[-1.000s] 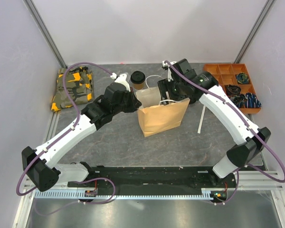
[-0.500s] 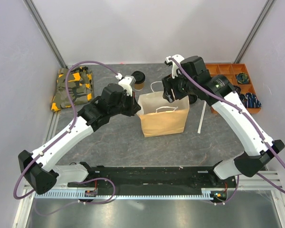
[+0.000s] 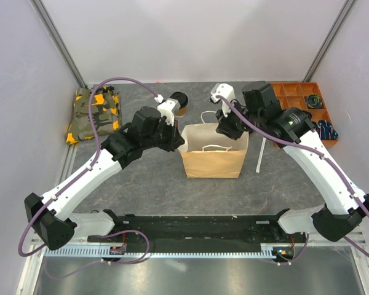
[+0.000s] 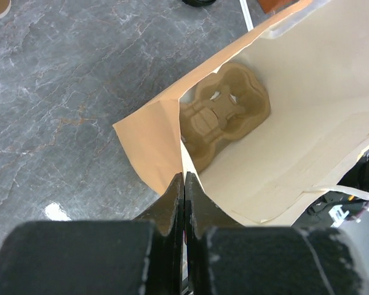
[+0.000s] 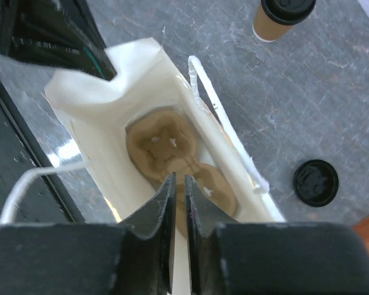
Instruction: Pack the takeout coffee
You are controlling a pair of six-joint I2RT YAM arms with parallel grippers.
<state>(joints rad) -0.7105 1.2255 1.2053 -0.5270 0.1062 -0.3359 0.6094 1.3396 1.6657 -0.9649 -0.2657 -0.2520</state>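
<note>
Standing upright at the back of the table (image 3: pixel 141 178), the takeout coffee (image 5: pixel 279 18) is seen with its long axis vertical, its black lid (image 5: pixel 288 5) uppermost and its narrower base on the tabletop. It is set apart from the paper bag (image 3: pixel 212 161), behind the bag's left corner, and is touched by neither arm.

Inside the bag, a moulded-pulp carrier (image 4: pixel 224 117) is laid flat on the bottom. A second, loose lid (image 5: pixel 316 182) is lying on the table beside the bag.

The bag's rim is pinched at one corner by the left gripper (image 4: pixel 183 178), whose fingers are pressed together on the paper. The right gripper (image 5: pixel 179 179) is held over the bag's mouth, its fingers drawn almost together with a thin slit left. Whether paper is caught there cannot be told.

Compared with a second earlier, the takeout coffee is unmoved. The bag, then leaning and skewed, has been squared up with its mouth opened wider, and the right arm has been repositioned over it.
</note>
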